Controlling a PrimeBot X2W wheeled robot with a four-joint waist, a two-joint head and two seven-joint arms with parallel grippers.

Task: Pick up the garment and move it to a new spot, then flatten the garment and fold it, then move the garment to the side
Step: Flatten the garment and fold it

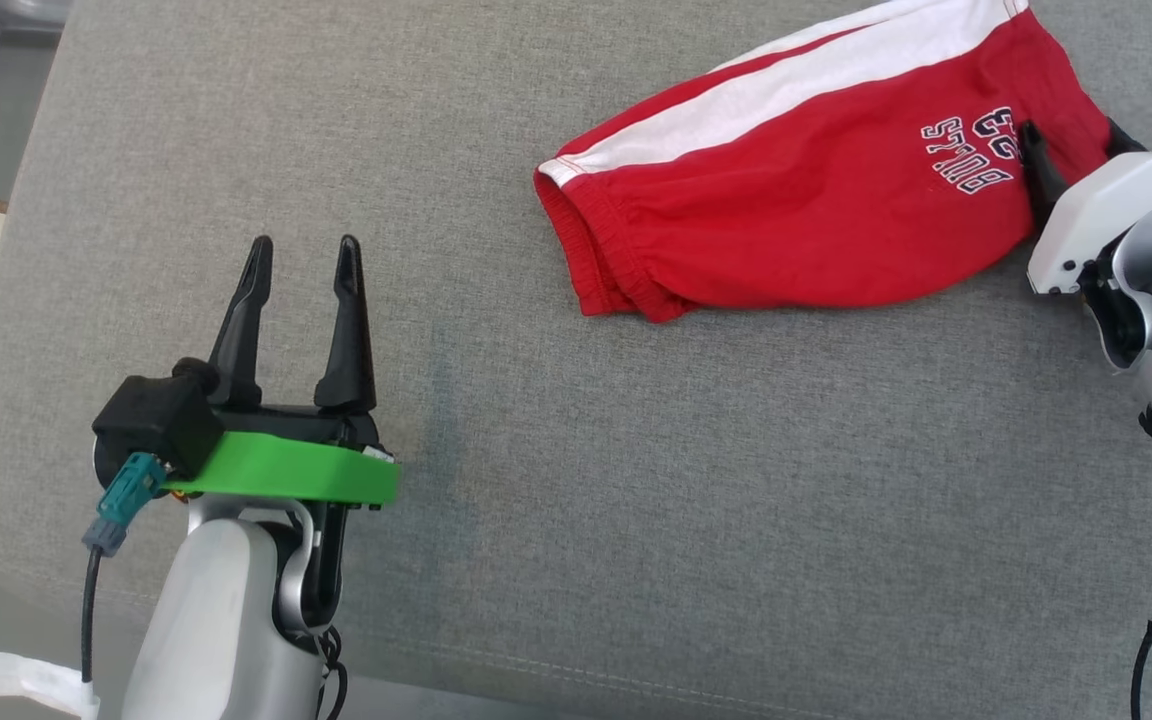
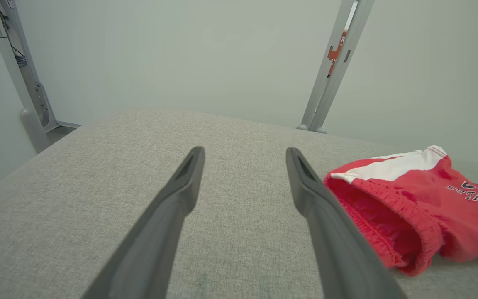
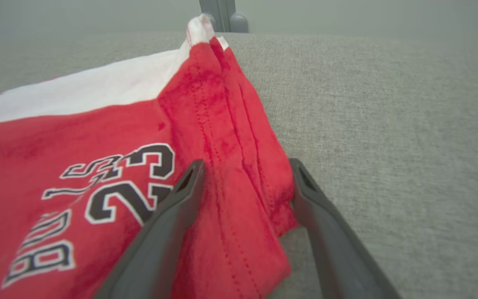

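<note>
One garment (image 1: pixel 816 200) on the grey fabric surface (image 1: pixel 636 520), far right: red shorts, lying mostly flat. White stripe (image 1: pixel 836 75) runs along the far edge. Gathered elastic waistband (image 1: pixel 611 250) at the left end, opening facing left. Black-and-white "BULLS 23" print (image 1: pixel 971 150) toward the right end. Right gripper (image 3: pixel 247 166): fingers spread wide, straddling a raised stitched fold at the garment's right edge, cloth between them. Left gripper (image 1: pixel 304 248): fingers spread, nothing between them, over bare surface near left, well apart from the garment.
</note>
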